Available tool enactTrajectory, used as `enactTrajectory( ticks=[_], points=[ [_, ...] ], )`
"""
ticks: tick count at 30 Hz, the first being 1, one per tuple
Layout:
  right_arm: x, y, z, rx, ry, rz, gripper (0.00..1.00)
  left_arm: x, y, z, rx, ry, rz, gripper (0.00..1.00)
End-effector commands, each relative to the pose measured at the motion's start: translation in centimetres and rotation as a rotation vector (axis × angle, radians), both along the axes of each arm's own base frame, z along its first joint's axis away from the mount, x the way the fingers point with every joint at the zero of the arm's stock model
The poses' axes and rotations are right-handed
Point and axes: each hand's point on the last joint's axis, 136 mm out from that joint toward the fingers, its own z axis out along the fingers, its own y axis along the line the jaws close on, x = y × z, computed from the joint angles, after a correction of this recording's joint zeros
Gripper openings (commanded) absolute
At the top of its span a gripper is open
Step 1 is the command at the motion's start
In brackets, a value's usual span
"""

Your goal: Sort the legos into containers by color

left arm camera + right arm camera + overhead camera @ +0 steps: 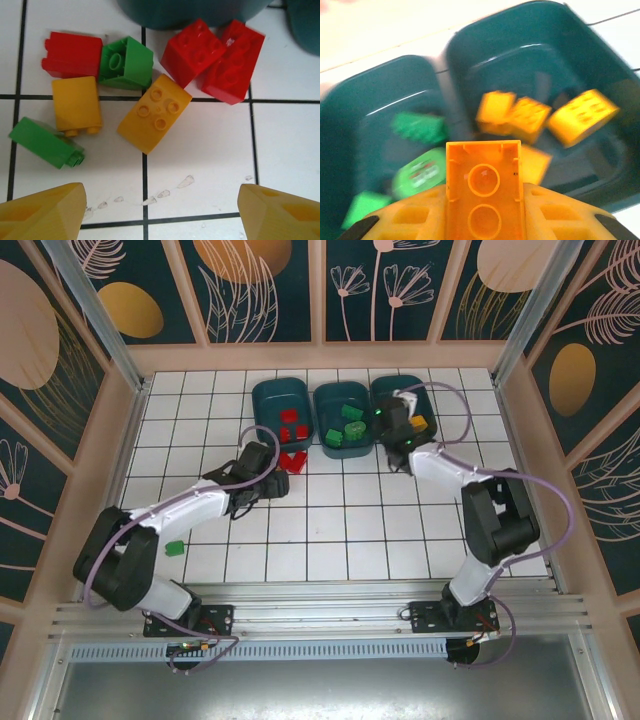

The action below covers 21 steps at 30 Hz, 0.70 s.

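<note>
My right gripper point(484, 215) is shut on a yellow-orange brick point(484, 185), held hollow side up above the right tub point(600, 65). Several yellow bricks point(530, 117) lie in that tub. Green bricks point(417, 127) lie in the middle tub point(350, 110). My left gripper point(160, 210) is open just short of a loose pile on the tiles: red bricks point(192, 50), two yellow bricks point(154, 112) and green bricks point(126, 62). From above, the left gripper point(270, 472) sits below the left tub point(262, 400), which holds red bricks point(292, 425).
A lone green brick point(174, 548) lies on the tiles beside the left arm's lower link. The three tubs stand side by side at the back of the tiled floor. Wooden walls and metal posts point(95, 315) border the floor.
</note>
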Motion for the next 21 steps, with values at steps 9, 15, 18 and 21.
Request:
enactTrajectory(
  ticks=[9, 15, 18, 21],
  points=[
    [4.6, -4.2, -2.6, 0.021, 0.122, -0.007, 0.64, 1.2, -2.2, -0.3, 0.022, 0.003, -0.148, 0.81],
    [2.0, -3.5, 2.8, 0.044, -0.009, -0.030, 0.71, 1.6, -2.5, -0.9, 0.028, 0.015, -0.155, 0.80],
    [-1.0, -1.3, 4.5, 0.051, -0.060, 0.007, 0.73, 1.8, -2.6, -1.5, 0.037, 0.020, -0.161, 0.79],
    [-4.0, 0.5, 4.6, 0.085, -0.075, 0.054, 0.73, 2.4, -2.2, -2.2, 0.079, 0.020, -0.150, 0.77]
  ],
)
